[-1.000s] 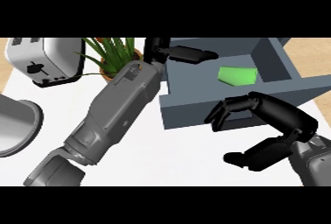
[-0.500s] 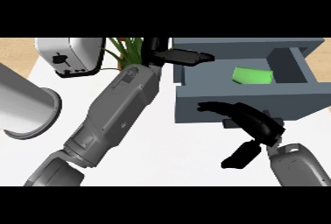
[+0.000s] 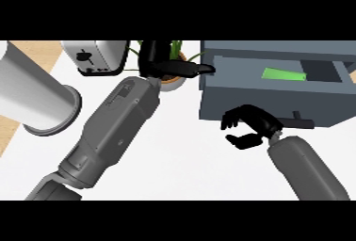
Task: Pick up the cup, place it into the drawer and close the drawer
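Head view, against half a second ago: the right hand [image 3: 256, 126] was already in front of the drawer [image 3: 271, 101] and is now seen over the lower edge of its front panel. The drawer, toaster [image 3: 97, 56] and grey cylinder [image 3: 35, 96] are all shown shifted in the view. The cup [image 3: 284, 74] has not been moved and is seen in the same compartment as before.

Head view, now: the cup, green, is located inside the open drawer, in the cavity behind the front panel, well apart from both hands. The drawer is still open.

The right hand's fingers [image 3: 238, 116] are curled inward toward the thumb, with a gap left between them; nothing is pinched or enclosed. A small dark handle [image 3: 300, 120] is seen on the front panel just to the right of this hand and is not gripped. Contact between hand and panel cannot be told.

The left hand [image 3: 163, 65] is held high in the view, between the toaster and the drawer's left wall. Its fingers [image 3: 198, 69] are kept straight and pointed toward the drawer, tips just beside its upper left corner; nothing is held.

A potted plant [image 3: 175, 83] is partly hidden behind the left hand. The grey cylinder is seen at the left, standing upright on the white counter [image 3: 188, 164].
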